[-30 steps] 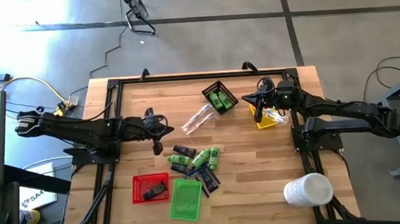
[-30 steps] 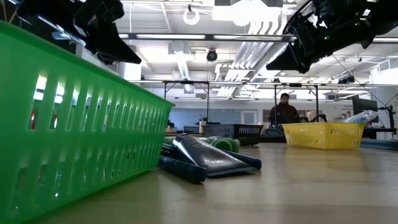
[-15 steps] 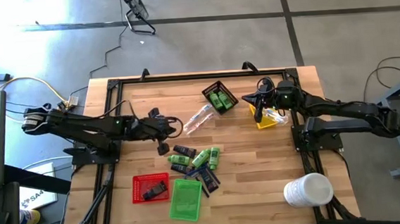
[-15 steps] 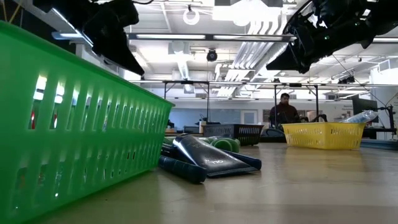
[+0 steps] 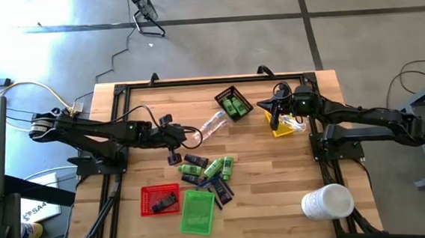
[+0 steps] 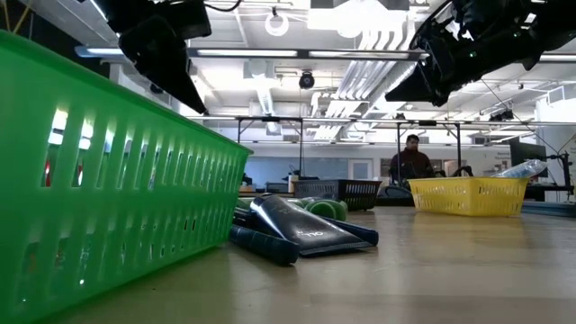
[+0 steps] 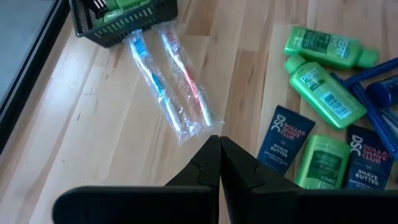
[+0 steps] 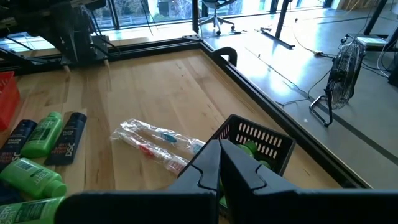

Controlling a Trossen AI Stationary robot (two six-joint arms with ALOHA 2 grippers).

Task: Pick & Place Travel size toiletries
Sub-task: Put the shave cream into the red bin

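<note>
A light wooden table (image 5: 276, 167) stands on a grey concrete floor, with a bright open workroom behind it, where a person (image 6: 411, 160) sits far off.

My left gripper (image 5: 176, 156) reaches out over the middle of the table, its two fingers pressed together and holding nothing. It hangs well above the wood, between two wrapped toothbrushes (image 7: 169, 81) and the main pile of toiletries (image 5: 209, 173). In my left wrist view the closed fingertips (image 7: 219, 149) point at the near end of the toothbrush wrappers.

The toothbrushes, one blue and one red, lie side by side in clear wrap, just beside a black basket (image 5: 233, 103) that holds small green bottles (image 5: 234, 106).

The pile sits near the table's centre: bright green bottles (image 7: 320, 92), dark blue flat packets (image 7: 280, 139) and blue razors (image 7: 378, 93), touching and overlapping one another.

Toward the near edge lie a red basket (image 5: 160, 199) with a dark item inside and a green basket (image 5: 197, 211) just beside it.

My right gripper (image 5: 273, 121) waits at the far right side of the table, over a yellow basket (image 5: 282, 130), fingers shut and empty. A large white cylinder (image 5: 327, 202) lies at the near right corner.
</note>
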